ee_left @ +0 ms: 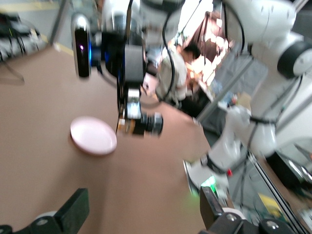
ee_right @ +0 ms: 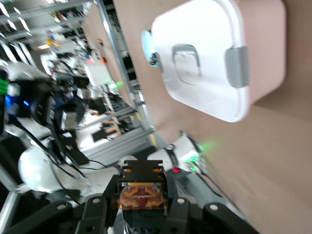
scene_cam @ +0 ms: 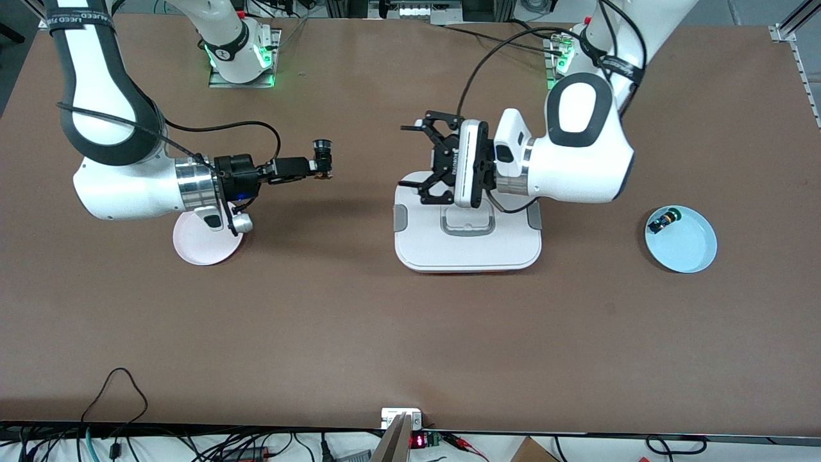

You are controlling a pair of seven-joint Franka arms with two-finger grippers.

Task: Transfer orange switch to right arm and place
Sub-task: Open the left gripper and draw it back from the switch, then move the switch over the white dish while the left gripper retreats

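Observation:
The orange switch is held in my right gripper, which is shut on it above the bare table between the pink plate and the white lidded box. In the right wrist view the switch's tan-orange block body sits between the black fingers of the right gripper. The left wrist view shows the switch from farther off. My left gripper is open and empty over the box's end toward the right arm; its fingers stand wide apart.
A light blue plate toward the left arm's end holds a green-capped black switch. The pink plate lies under my right wrist. Cables run along the table edge nearest the front camera.

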